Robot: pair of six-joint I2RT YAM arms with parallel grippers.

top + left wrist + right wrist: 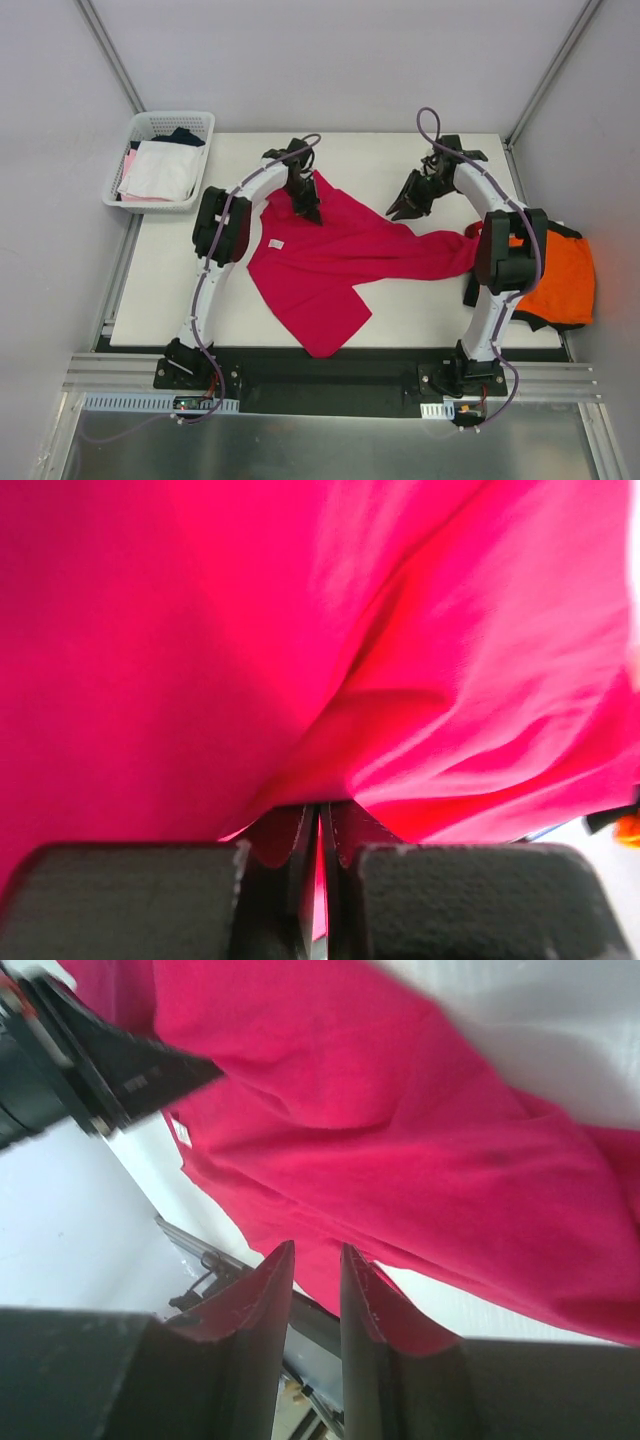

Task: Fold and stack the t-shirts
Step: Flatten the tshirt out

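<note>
The crimson t-shirt (325, 268) lies rumpled across the middle of the worktop (170, 290). One end trails toward the orange t-shirt (565, 278) at the right edge. The left pincer (308, 212) is pressed together on a fold well inside the shirt's far edge. The right pincer (398, 212) hangs just beside that edge, fingers slightly parted and holding nothing. The step in hand looks like spreading the shirt flat before folding. It should go best if the right pincer takes a point on the far edge. Both could then draw apart evenly, low over the worktop, smoothing the bunched middle without dragging the orange one.
</note>
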